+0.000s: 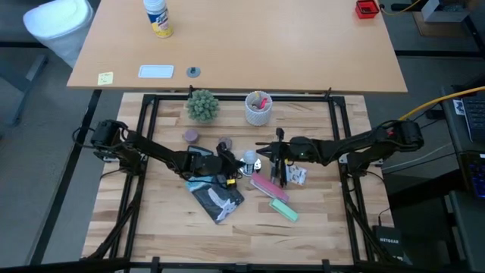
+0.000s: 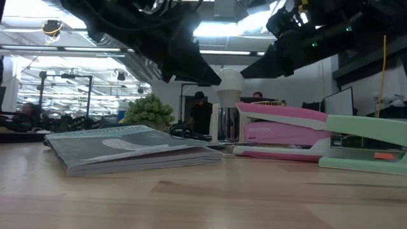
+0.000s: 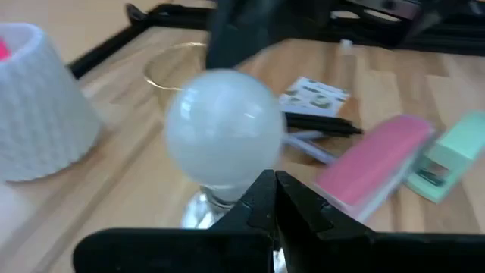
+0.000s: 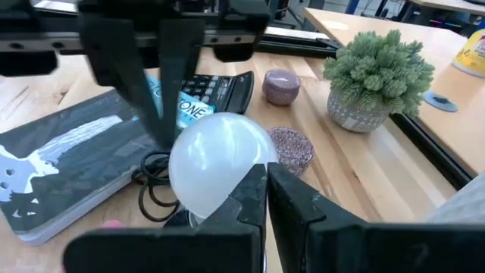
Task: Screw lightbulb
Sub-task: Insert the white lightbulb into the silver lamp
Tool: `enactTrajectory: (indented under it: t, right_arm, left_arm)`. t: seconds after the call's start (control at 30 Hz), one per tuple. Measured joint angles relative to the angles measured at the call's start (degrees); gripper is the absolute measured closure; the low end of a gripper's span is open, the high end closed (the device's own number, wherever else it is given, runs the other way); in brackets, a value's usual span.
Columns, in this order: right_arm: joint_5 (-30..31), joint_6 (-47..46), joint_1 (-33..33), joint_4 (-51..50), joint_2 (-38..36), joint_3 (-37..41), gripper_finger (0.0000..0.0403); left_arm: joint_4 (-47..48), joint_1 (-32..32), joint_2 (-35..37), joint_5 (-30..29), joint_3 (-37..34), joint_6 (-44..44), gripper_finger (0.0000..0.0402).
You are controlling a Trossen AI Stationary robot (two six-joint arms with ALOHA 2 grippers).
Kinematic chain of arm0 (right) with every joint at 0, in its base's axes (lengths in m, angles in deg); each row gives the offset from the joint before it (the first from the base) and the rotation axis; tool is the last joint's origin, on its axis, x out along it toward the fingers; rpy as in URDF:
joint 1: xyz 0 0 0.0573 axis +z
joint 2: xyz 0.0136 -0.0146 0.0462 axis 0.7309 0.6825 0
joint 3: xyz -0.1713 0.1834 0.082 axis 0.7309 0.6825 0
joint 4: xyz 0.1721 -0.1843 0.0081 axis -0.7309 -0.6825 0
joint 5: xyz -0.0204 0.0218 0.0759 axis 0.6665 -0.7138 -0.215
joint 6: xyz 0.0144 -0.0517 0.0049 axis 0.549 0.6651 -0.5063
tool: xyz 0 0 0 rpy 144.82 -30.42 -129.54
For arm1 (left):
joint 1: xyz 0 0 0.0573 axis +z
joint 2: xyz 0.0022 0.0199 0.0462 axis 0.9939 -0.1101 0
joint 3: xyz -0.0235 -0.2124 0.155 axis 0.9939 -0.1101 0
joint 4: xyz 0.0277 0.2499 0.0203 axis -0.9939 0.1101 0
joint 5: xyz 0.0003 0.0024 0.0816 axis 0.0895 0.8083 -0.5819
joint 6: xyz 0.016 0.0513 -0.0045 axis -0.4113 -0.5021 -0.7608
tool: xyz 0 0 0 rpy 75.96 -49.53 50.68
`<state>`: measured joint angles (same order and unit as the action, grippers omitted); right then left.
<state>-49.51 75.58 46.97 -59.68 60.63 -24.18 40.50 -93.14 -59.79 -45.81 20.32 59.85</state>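
The lightbulb (image 2: pixel 230 77), round and glossy white, stands upright at mid-table on a silvery base (image 2: pixel 226 124). A thin black cord (image 4: pixel 154 191) loops beside it. My left gripper (image 3: pixel 273 189) is shut and reaches in from the table's left, its tips at the bulb's lower side. My right gripper (image 4: pixel 265 182) is shut too and comes from the table's right, its tips at the opposite side of the bulb (image 1: pixel 248 159). In the low view both arms close in on the bulb from above left and above right. My left gripper's shut fingertips (image 3: pixel 261 186) lie at the bulb's lower glass (image 3: pixel 235 171), slanting down from the table's left; I cannot tell whether they touch it. My right gripper's shut fingertips (image 4: pixel 254 186) lie at the bulb's side (image 4: pixel 231 178), slanting down from the table's right; touch or a small gap, I cannot tell.
A grey book (image 1: pixel 216 197) lies near the bulb on the near left, a pink stapler (image 1: pixel 267 186) and a green stapler (image 1: pixel 284 210) on the near right. A plant (image 1: pixel 202 105) and a white cup (image 1: pixel 258 108) stand at the far edge. A calculator (image 4: pixel 216 91) lies near the book.
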Motion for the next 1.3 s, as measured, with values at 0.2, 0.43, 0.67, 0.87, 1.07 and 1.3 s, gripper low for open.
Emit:
enactTrajectory:
  t: [0.2,0.43,0.67,0.87,1.07,1.3]
  right_arm:
    - [-2.7,-0.7,0.0,-0.9,-0.1,0.0,0.0384]
    - [-7.2,-3.3,0.0,-1.4,-0.2,0.0,0.0384]
    - [-12.0,-4.8,0.1,-2.0,0.1,0.0,0.0384]
    - [-13.4,-5.0,0.1,-0.3,0.0,0.0,0.0384]
    - [-12.9,-4.5,0.0,4.5,-0.8,0.0,0.0384]
    - [-8.2,-2.0,0.0,4.0,-5.7,0.0,0.0384]
  left_arm:
    - [0.4,0.1,0.0,-4.4,0.0,-0.9,0.04]
    - [1.3,0.1,0.0,-6.1,0.0,-1.2,0.04]
    - [2.8,0.5,0.0,-10.5,0.0,0.3,0.04]
    - [2.9,1.5,0.0,-11.0,0.0,1.4,0.04]
    - [3.3,1.4,1.4,-13.3,0.0,-1.7,0.04]
    - [3.1,-0.2,6.2,-15.0,0.0,-4.6,0.04]
